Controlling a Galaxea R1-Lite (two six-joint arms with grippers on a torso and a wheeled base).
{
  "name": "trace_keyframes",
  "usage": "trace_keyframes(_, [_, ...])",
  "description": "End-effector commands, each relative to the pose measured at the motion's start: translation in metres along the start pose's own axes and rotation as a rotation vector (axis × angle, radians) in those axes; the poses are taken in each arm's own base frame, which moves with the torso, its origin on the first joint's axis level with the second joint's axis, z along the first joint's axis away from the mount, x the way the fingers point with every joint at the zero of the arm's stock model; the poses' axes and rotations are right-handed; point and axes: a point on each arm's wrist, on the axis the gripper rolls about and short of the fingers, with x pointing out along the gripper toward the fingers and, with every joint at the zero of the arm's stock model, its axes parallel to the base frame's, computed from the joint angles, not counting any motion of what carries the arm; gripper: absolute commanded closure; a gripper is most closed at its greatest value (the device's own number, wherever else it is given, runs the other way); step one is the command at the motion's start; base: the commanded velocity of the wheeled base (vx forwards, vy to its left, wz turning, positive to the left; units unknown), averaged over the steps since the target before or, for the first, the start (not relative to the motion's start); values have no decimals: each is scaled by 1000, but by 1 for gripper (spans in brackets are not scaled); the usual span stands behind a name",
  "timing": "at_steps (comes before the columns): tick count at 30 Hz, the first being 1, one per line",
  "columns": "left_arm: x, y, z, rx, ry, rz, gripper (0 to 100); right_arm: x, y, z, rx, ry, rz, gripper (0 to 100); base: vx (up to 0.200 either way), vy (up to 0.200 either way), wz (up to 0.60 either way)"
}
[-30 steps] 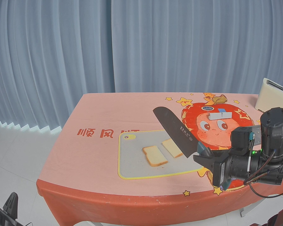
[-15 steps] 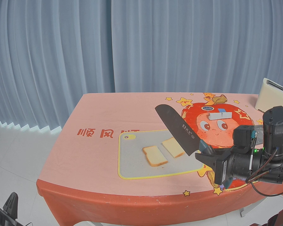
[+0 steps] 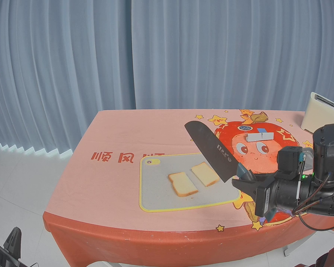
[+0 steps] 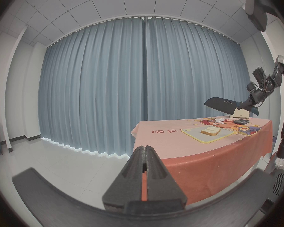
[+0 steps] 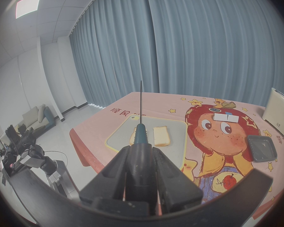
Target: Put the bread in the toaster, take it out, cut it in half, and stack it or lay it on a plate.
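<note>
Knife (image 3: 211,151), handle buried in right pincer (image 3: 243,178), toaster (image 3: 321,112) partly hidden

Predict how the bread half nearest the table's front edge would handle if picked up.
The bread half lies thin and flat on the board, so it is probably light and awkward to scoop up. Its pale crumb suggests it may bend or crush if pinched hard.

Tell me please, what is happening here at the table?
The right tool holds a knife by its handle, blade raised above the cutting board. One bread half lies beside the other half on the board, already cut apart. Neither is on the dark plate yet. The left tool hangs shut, beside the table.
</note>
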Motion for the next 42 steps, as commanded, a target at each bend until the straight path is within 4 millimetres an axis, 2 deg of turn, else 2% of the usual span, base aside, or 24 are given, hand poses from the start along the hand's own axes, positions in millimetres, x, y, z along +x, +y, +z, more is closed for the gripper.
trace_keyframes(1, [0, 0, -5, 0, 2, 0, 100, 0, 0, 0, 1, -2, 0, 100, 0, 0, 0])
trace_keyframes(21, [0, 0, -5, 0, 2, 0, 100, -3, -10, 5, 24, -24, -35, 100, 0, 0, 0])
trace_keyframes(33, [0, 0, -5, 0, 2, 0, 100, -21, -17, 8, 45, -72, -41, 100, 0, 0, 0])
trace_keyframes(42, [0, 0, -5, 0, 2, 0, 100, -23, -26, 5, 59, -71, -77, 100, 0, 0, 0])
